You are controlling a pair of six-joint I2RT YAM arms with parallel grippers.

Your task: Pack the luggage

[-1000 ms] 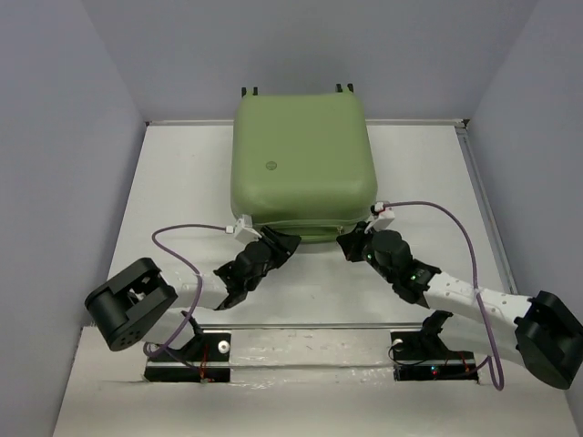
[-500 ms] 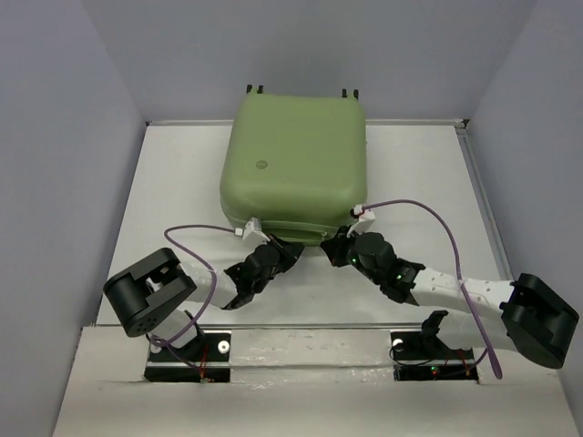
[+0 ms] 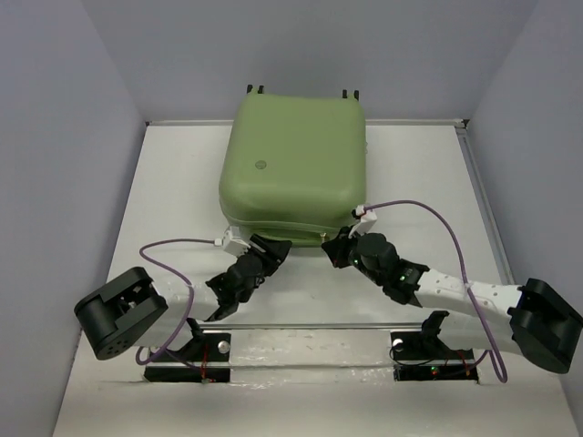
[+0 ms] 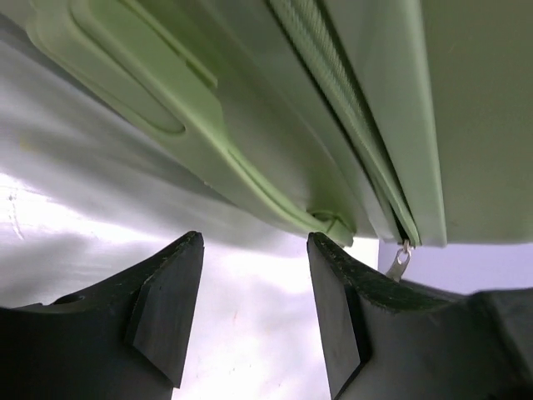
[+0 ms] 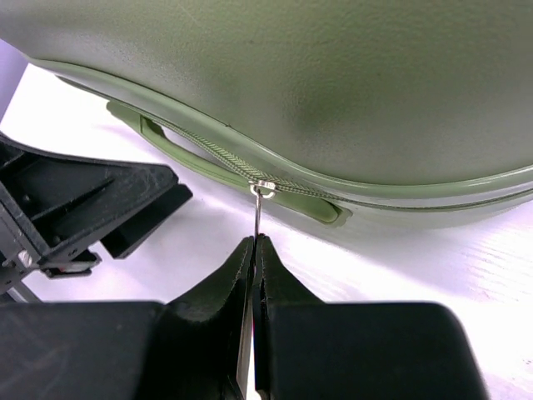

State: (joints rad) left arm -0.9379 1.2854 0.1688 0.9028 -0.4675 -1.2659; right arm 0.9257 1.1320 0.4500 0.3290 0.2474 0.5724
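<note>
The luggage (image 3: 293,159), a light-green hard-shell suitcase with a round logo, lies flat and closed at the back of the table. My right gripper (image 3: 334,246) is at its near edge, shut on the metal zipper pull (image 5: 259,215), which hangs from the zipper beside the side handle (image 5: 250,179). My left gripper (image 3: 270,252) is open and empty just left of it, in front of the handle (image 4: 208,142), below the suitcase's near edge. The same zipper pull (image 4: 400,260) hangs by its right finger.
The white table (image 3: 173,196) has a raised rim and grey walls on three sides. The suitcase fills most of the back middle. Purple cables loop from both wrists. The left gripper shows in the right wrist view (image 5: 75,208).
The left arm has swung its elbow leftward and its gripper drew slightly back. The right gripper shifted left along the suitcase's near edge, and the suitcase has turned a little.
</note>
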